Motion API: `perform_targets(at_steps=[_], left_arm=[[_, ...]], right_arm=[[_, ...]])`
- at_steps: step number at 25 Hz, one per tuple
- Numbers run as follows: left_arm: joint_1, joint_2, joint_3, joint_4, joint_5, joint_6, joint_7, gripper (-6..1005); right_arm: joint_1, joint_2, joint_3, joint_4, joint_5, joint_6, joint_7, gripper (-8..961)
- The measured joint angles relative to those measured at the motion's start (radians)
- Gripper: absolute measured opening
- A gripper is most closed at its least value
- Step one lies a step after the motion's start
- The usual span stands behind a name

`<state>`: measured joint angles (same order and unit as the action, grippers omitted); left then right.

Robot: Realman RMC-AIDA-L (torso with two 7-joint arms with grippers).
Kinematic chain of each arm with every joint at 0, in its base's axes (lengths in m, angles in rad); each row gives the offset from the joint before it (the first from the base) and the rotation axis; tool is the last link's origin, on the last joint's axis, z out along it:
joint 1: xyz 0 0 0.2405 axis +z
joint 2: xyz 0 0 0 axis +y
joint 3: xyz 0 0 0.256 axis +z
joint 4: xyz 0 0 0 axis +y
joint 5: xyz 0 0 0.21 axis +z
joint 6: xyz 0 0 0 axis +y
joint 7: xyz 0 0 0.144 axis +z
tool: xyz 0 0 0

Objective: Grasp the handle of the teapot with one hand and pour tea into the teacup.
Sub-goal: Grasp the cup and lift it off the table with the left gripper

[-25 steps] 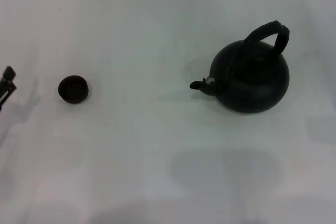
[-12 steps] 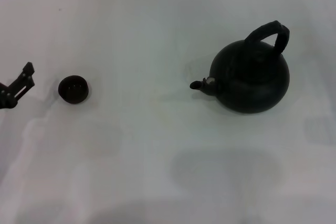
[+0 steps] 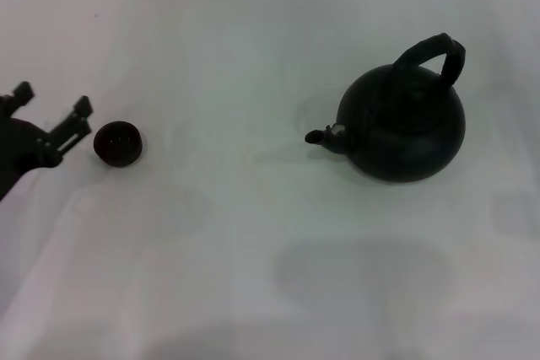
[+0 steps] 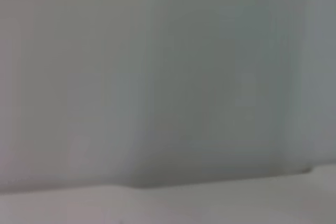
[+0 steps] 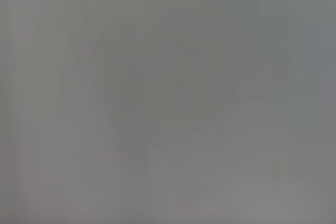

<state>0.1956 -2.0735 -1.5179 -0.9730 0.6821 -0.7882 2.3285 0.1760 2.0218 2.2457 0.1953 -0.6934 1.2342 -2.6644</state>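
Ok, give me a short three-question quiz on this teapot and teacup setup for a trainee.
1. True or false: the left gripper already holds the handle.
2. Which way does the spout of the teapot point? A) toward the teacup B) away from it C) straight up
3. Fill in: in the head view, the right gripper is ____.

Key:
1. False; it is open, beside the teacup, far from the teapot.
2. A
3. not in view
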Motion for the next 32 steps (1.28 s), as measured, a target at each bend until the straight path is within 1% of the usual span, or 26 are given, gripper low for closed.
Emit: perform_targets(at_steps=[6,7,8,13,17,22,32], left_arm=[[-0.063,-0.001,0.001,0.01,0.163,0.076,-0.137,877],[-0.063,-0.001,0.001,0.01,0.163,0.076,-0.137,877],[-0.079,-0.003,0.001,0.023,0.179,0.083,-0.149,877],[-0.116,-0.001,0.011,0.054,0.184,0.077,-0.187,877],[-0.137,0.0,0.013,0.065,0.235,0.075,-0.255,878],[-0.15,0.001,0.015,0.066,0.306,0.083,-0.345,878],[-0.136,0.001,0.009,0.062,0.309,0.087,-0.348,880]], right_arm=[[-0.001,0.0,0.0,0.0,0.0,0.001,0.0,636],[-0.001,0.0,0.0,0.0,0.0,0.001,0.001,636],[-0.001,0.0,0.0,-0.001,0.0,0.002,0.001,636],[-0.001,0.0,-0.001,-0.001,0.0,0.002,0.001,636],[0.0,0.0,-0.002,-0.001,0.0,0.005,0.002,636],[0.002,0.0,-0.003,-0.001,0.0,0.015,0.002,635],[-0.001,0.0,-0.003,-0.001,0.0,0.022,0.002,635]])
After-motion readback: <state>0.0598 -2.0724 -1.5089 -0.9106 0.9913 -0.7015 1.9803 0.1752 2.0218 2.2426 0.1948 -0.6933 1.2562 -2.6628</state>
